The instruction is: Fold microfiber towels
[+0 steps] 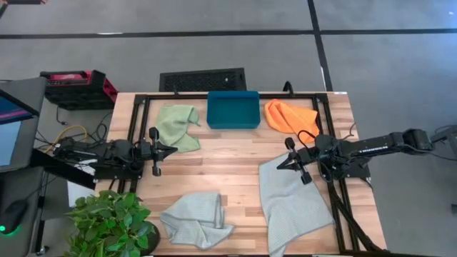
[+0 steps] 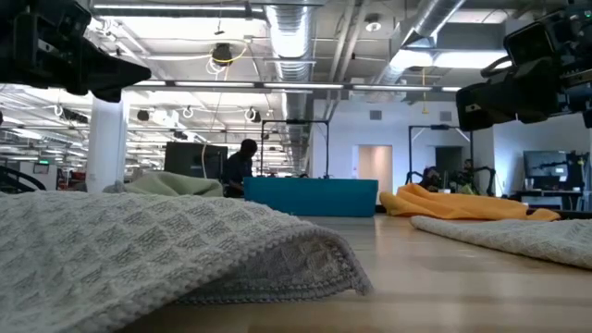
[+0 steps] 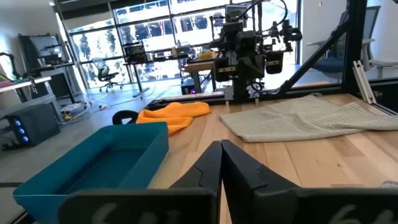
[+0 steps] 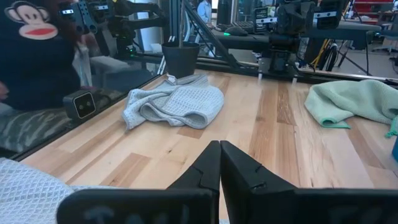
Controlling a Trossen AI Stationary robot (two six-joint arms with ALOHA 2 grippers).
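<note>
Honestly I can't read any text from my end. No labels, brand names or numbers are legible on the table, the arms or the gear around them. The closest thing to a sign is a cartoon monkey face printed on a person's dark shirt (image 4: 34, 28) in the right wrist view, but there are no words with it. The monitor (image 1: 11, 135) by the table shows nothing readable either.

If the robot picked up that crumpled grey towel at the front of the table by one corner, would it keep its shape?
Probably not. The crumpled grey towel already lies in loose folds and bumps, so it looks floppy and would likely hang down and unfold. Its waffle-like weave seems thin, so it is probably light. On the smooth wooden table, a push would likely bunch it up rather than slide it whole.
</note>
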